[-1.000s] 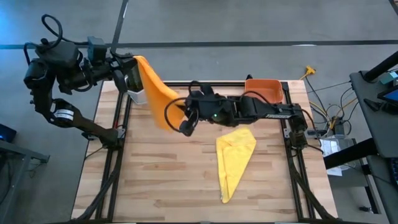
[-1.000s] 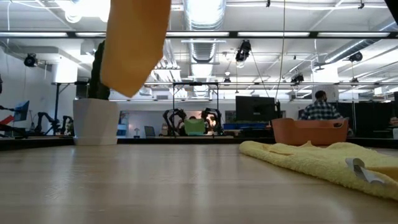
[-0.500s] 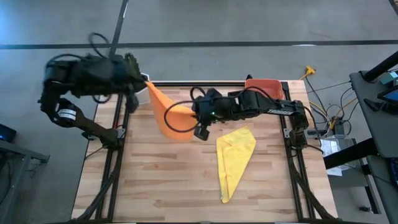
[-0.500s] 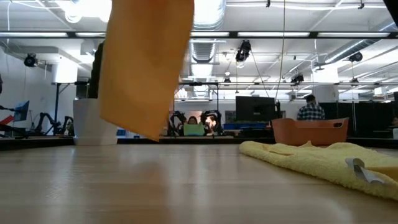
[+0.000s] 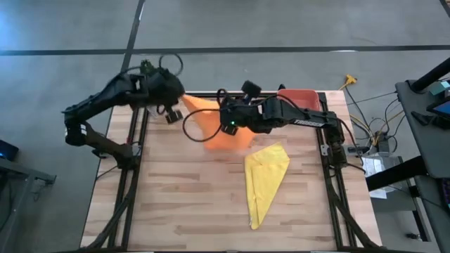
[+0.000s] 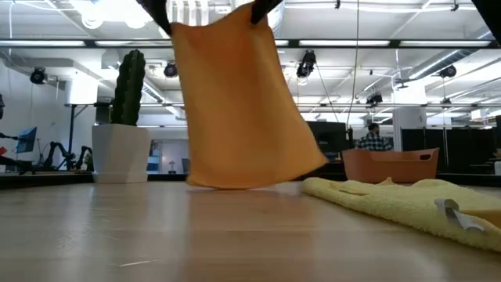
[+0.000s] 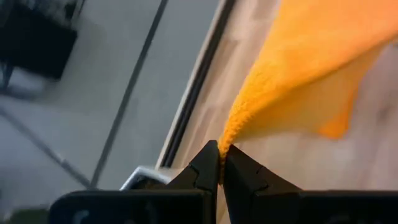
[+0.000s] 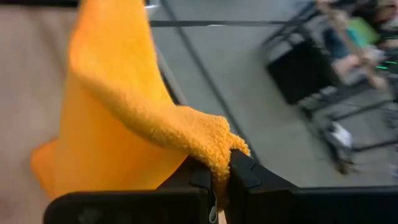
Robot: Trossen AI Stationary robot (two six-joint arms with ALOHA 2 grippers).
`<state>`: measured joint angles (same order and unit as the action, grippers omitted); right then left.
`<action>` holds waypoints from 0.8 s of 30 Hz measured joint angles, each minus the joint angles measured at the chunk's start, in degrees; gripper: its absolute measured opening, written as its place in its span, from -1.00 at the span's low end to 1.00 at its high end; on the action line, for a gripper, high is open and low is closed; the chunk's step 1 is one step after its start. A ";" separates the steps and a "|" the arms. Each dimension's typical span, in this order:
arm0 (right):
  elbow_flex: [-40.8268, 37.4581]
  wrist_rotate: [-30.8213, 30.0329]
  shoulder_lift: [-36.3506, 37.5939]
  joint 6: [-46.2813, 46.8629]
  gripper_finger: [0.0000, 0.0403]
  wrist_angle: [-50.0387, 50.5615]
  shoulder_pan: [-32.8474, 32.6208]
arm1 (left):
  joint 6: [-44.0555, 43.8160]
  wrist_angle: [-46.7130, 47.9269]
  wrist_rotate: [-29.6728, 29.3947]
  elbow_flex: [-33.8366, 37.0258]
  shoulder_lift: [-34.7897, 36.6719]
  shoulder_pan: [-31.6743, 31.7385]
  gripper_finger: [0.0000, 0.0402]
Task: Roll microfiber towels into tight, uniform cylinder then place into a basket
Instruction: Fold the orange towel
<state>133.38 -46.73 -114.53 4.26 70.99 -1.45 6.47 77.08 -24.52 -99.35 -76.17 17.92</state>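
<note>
While both pincers pinch corners, orange towel (image 6: 235,110) hangs spread.

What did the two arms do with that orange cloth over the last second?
Both grippers, left and right, came down and spread the orange towel so it hangs lower, near the tabletop. The yellow towel, basket and cactus pot stayed put.
</note>
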 joint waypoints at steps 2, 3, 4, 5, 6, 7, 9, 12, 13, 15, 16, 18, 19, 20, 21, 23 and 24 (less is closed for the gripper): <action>0.00 -3.04 0.83 -0.80 -0.96 -0.05 -0.06 | 0.39 -0.70 1.85 0.11 0.59 3.04 -1.00; 0.00 -4.17 1.31 -1.63 -0.96 -0.11 -0.10 | 0.43 -1.20 2.56 0.02 1.08 4.11 -1.00; 0.01 -4.66 1.71 -2.56 -0.96 -0.20 -0.15 | 0.47 -1.59 3.01 -0.30 1.51 5.03 -1.00; 0.07 -4.76 2.04 -3.21 -0.96 -0.35 -0.15 | 0.43 -1.82 3.26 -0.93 2.06 5.69 -1.00; 0.09 -4.67 2.56 -3.46 -0.96 -0.32 -0.13 | 0.03 -1.84 3.32 -1.62 2.67 6.05 -1.00; 0.09 -4.12 2.82 -3.43 -0.96 0.02 -0.13 | -0.87 -1.41 4.00 -2.25 3.48 6.11 -1.00; 0.09 0.23 3.67 -1.52 -0.96 0.61 -0.26 | -4.69 0.46 7.51 -2.75 5.58 6.05 -1.00; -0.21 13.98 4.10 4.64 -0.96 0.87 -0.39 | -13.42 3.05 16.52 -1.50 8.97 5.26 -1.00; -0.77 18.62 3.90 6.36 -0.96 0.74 -0.42 | -16.49 4.12 18.94 -0.67 9.99 4.63 -1.00; -2.72 25.51 2.91 7.93 -0.96 -0.19 -0.50 | -21.17 6.36 20.90 1.48 11.99 2.94 -1.00; -4.08 27.79 2.16 7.97 -0.96 -0.64 -0.89 | -23.22 7.59 21.21 2.87 12.79 1.88 -1.00; -7.46 30.90 0.62 7.33 -0.96 -2.31 -1.56 | -27.31 9.53 21.48 6.53 14.79 -0.70 -1.00; -8.94 32.28 -0.17 7.00 -0.96 -3.30 -1.92 | -29.18 9.72 22.25 8.77 15.79 -1.88 -1.00; -10.59 33.99 -0.93 6.86 -0.96 -4.62 -2.42 | -30.95 9.77 23.31 11.19 16.93 -3.09 -1.00; -12.26 36.13 -1.59 6.84 -0.96 -6.30 -2.90 | -32.83 9.74 24.84 14.01 18.15 -4.27 -1.00; -15.64 41.34 -2.87 6.96 -0.96 -11.03 -4.02 | -36.67 9.35 28.45 20.11 20.62 -7.15 -1.00; -17.24 44.10 -3.68 7.45 -0.96 -13.73 -4.57 | -38.77 8.76 30.20 23.51 21.84 -8.86 -1.00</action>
<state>116.14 -2.63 -118.22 11.71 57.26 -6.03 -32.31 85.85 5.68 -75.84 -54.34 9.05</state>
